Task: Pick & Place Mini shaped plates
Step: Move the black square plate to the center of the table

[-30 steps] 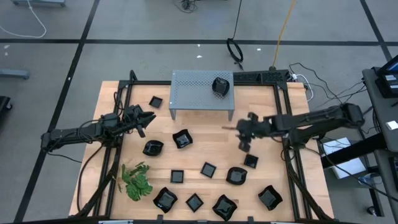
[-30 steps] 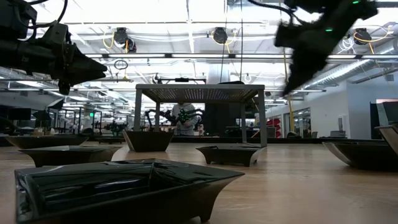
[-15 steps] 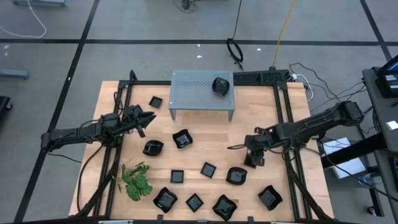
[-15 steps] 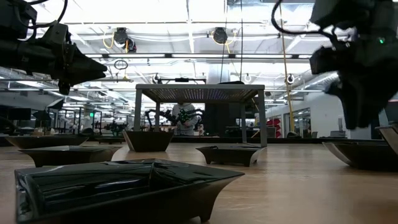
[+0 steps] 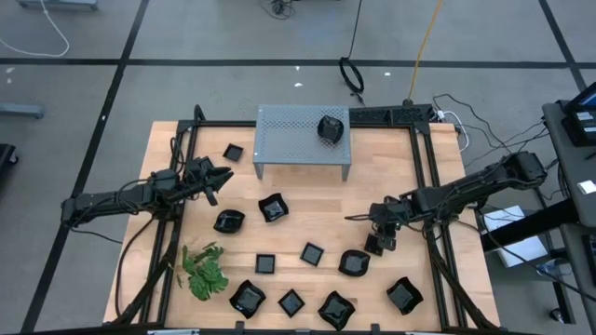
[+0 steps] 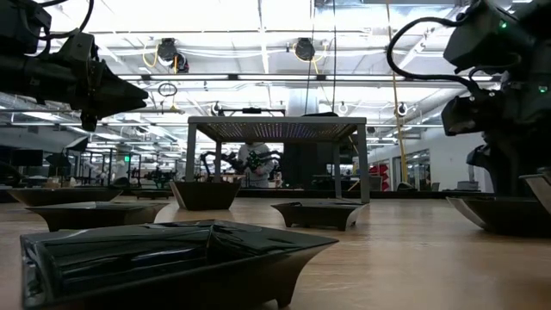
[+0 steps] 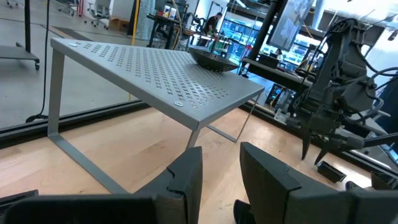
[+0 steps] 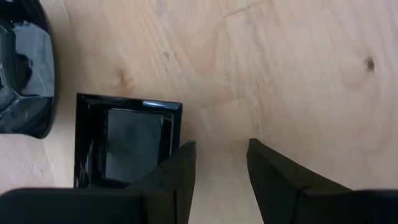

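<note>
Pale wooden surface [image 5: 298, 200], framed by black rails. Bearing a grey perforated stand [image 5: 303, 138] at the far edge, well beyond the right tool [image 5: 377, 244], with one black dish [image 5: 331, 128] on top. Directly beneath that tool, a small square plate [image 8: 127, 142], one edge just beside a tool finger; next to it, a rounded dish [image 5: 354, 263]. Farther toward the left tool [image 5: 222, 177]: more black plates scattered about, plus a green leafy sprig [image 5: 205, 270].

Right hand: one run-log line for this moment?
right hand: open, low over table beside small square plate, edge at one finger | left hand: waiting, open, empty | stand: one plate on top
</note>
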Controlling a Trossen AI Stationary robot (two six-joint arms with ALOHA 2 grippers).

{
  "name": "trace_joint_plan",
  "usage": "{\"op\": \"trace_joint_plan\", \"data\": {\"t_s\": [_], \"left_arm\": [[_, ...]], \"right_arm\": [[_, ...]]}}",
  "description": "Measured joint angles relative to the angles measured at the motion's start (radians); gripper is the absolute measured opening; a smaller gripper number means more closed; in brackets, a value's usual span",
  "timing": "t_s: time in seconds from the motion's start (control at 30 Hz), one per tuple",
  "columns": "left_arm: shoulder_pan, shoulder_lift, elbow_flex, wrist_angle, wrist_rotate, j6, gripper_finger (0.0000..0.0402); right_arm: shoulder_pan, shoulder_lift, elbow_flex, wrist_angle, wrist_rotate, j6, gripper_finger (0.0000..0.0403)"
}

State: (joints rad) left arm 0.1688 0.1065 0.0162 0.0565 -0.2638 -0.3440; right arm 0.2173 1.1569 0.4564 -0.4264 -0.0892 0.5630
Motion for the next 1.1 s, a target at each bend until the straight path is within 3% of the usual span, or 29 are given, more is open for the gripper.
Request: {"op": "trace_joint_plan", "data": {"t_s": [0.33, 0.6, 1.1], "left_arm": [[0.000, 0.000, 0.000, 0.000, 0.000, 0.000, 0.0111], [0.000, 0.000, 0.000, 0.000, 0.000, 0.000, 0.0111], [0.000, 0.000, 0.000, 0.000, 0.000, 0.000, 0.0111]], "right_arm": [[0.000, -0.052, -0.009, 0.012, -0.015, 0.032, 0.0132], [0.001, -0.071, -0.011, 0.050, -0.128, 0.064, 0.0132], [0.001, -0.071, -0.046, 0.111, -0.125, 0.160, 0.0132]]}}
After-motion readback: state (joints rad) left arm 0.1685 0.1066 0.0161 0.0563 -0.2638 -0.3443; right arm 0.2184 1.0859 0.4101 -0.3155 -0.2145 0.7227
